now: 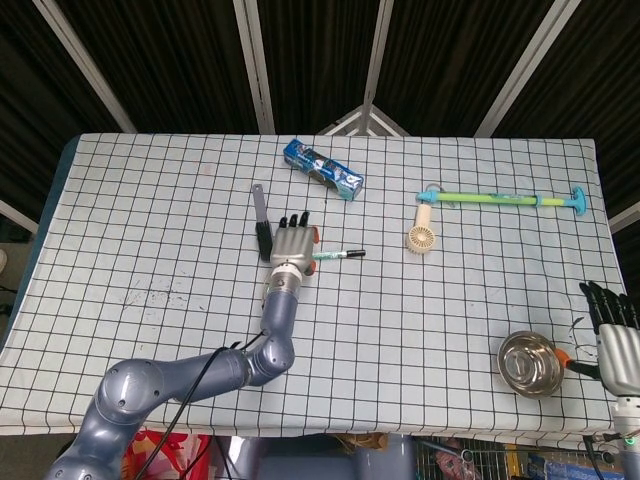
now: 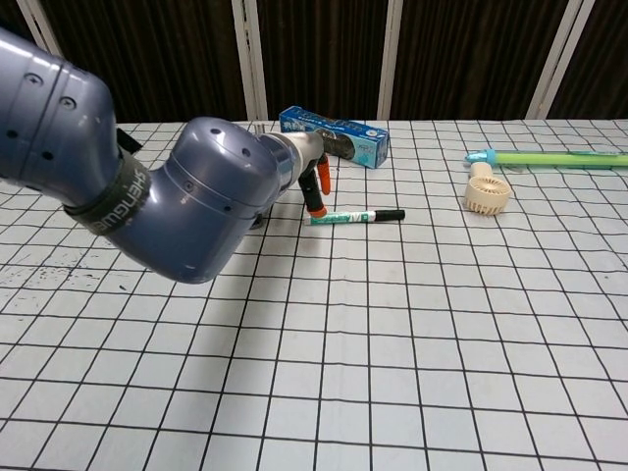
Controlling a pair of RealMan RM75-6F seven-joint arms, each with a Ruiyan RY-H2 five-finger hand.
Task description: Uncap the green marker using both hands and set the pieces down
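This is looking like a robot test rig in a lab or workshop, not a home. A table (image 1: 120, 200) wearing a white cloth with a black grid is standing in front of bare upright metal posts against dark, ribbed panelling (no furniture or household fittings are showing). Unrelated odds and ends are lying scattered on the cloth: a blue box (image 1: 322, 169), a small beige fan (image 1: 421, 235), a steel bowl (image 1: 530, 364), a green and blue stick (image 1: 500, 200). Bags or bins of clutter (image 1: 150, 450) are sitting below the table's near edge.
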